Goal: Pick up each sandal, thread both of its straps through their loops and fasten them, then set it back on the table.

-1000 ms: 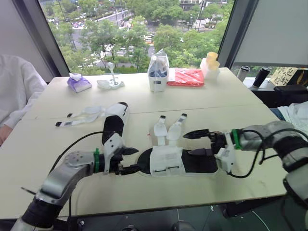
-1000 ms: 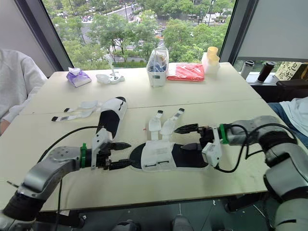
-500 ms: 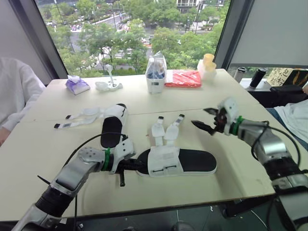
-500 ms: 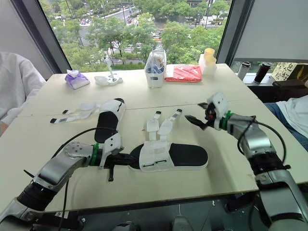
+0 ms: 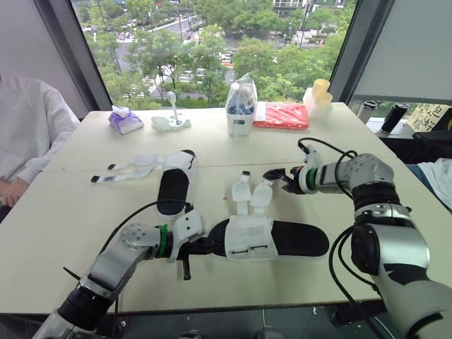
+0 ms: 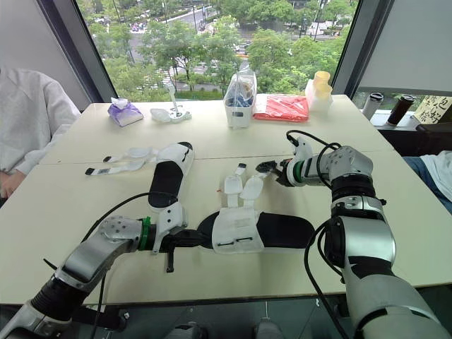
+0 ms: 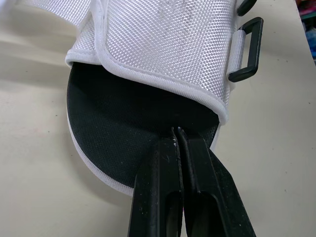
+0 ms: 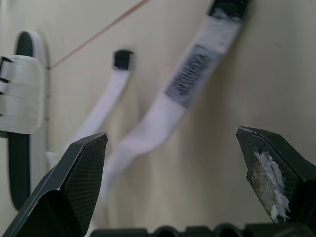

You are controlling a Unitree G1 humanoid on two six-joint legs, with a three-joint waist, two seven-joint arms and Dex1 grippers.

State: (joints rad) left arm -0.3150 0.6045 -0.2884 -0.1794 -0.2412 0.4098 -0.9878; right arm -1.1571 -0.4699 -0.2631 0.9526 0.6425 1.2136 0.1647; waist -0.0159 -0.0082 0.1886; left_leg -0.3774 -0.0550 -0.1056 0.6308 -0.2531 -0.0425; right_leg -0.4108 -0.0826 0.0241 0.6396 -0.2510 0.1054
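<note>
- Sandal nearest me [image 5: 296, 240] lies flat on the table [image 5: 85, 212], sole down and lengthwise across my front, with its white upper [image 5: 247, 233] toward my left
- My left gripper [image 7: 177, 131] has its two fingers pressed together on the rim of that sandal's black footbed, at the end just beside the white upper, and the arm lies low over the table
- Two black loops [image 7: 247, 52] sit along the near edge of the upper, both unthreaded
- Both straps [image 5: 242, 191] of this sandal lie loose on the table, fanned out away from me from the far edge of the upper
- My right gripper [image 5: 279, 175] hovers by the tip of the strap on my right, with its fingers [image 8: 79, 168] wide apart and holding nothing; I cannot tell whether either one touches the strap
- Second sandal [image 5: 174, 187] lies farther off to my left, pointing away from me, near the first but apart from it, and its strap ends [image 5: 131, 167] trail flat across the table to my left, unfastened
- Along the far side of the table stand a purple tissue pack [image 5: 126, 120], a clear container [image 5: 241, 109], a red packet [image 5: 281, 115] and a stack of yellow cups [image 5: 319, 95]
- A person's white sleeve [image 5: 32, 134] shows at the table's left edge, with a hand [image 5: 8, 192] resting there
</note>
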